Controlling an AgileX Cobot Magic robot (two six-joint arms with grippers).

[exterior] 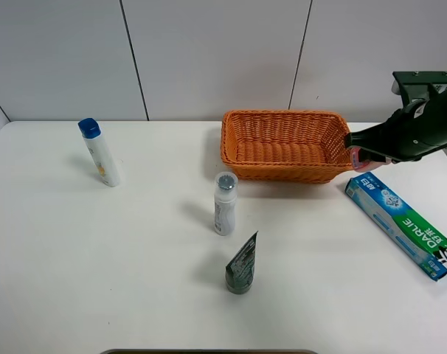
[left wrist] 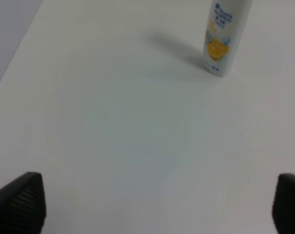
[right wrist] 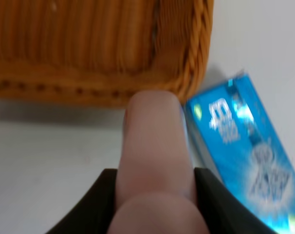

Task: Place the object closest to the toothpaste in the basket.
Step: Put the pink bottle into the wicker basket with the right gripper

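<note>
The blue and green toothpaste box (exterior: 404,225) lies flat at the right of the table; it also shows in the right wrist view (right wrist: 245,146). My right gripper (exterior: 367,147) is shut on a pale pink rounded object (exterior: 365,161) and holds it just outside the right end of the orange wicker basket (exterior: 282,114), above the box's near end. In the right wrist view the pink object (right wrist: 155,141) sits between the black fingers (right wrist: 211,195), close to the basket's corner (right wrist: 193,58). My left gripper (left wrist: 152,204) is open and empty over bare table; it is out of the high view.
A white bottle with a blue cap (exterior: 99,153) stands at the far left, also in the left wrist view (left wrist: 224,34). A small grey-capped bottle (exterior: 224,203) and a dark upright tube (exterior: 241,267) stand mid-table in front of the basket.
</note>
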